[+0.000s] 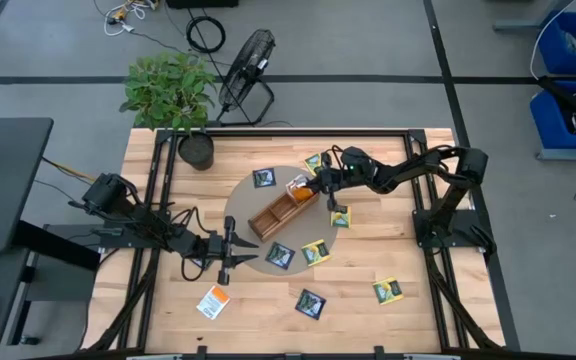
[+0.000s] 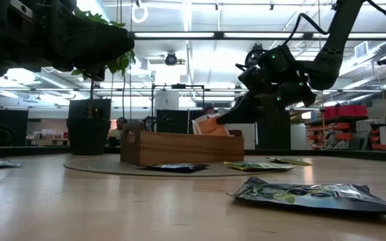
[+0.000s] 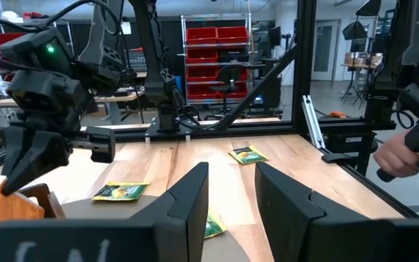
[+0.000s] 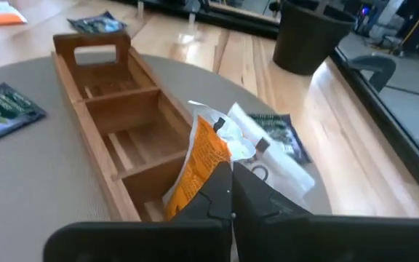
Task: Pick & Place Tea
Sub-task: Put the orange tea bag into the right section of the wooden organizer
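Now R fingers (image 4: 231,191) pinch orange tea pkt (image 4: 198,164) over wooden tray (image 4: 93,91); L fingers (image 1: 225,250) part-open.

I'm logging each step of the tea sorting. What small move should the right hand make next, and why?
Probably lower a little and then open. The right hand is shut on the orange-and-white packet, holding it upright over the end compartment of the wooden tray, not yet released.
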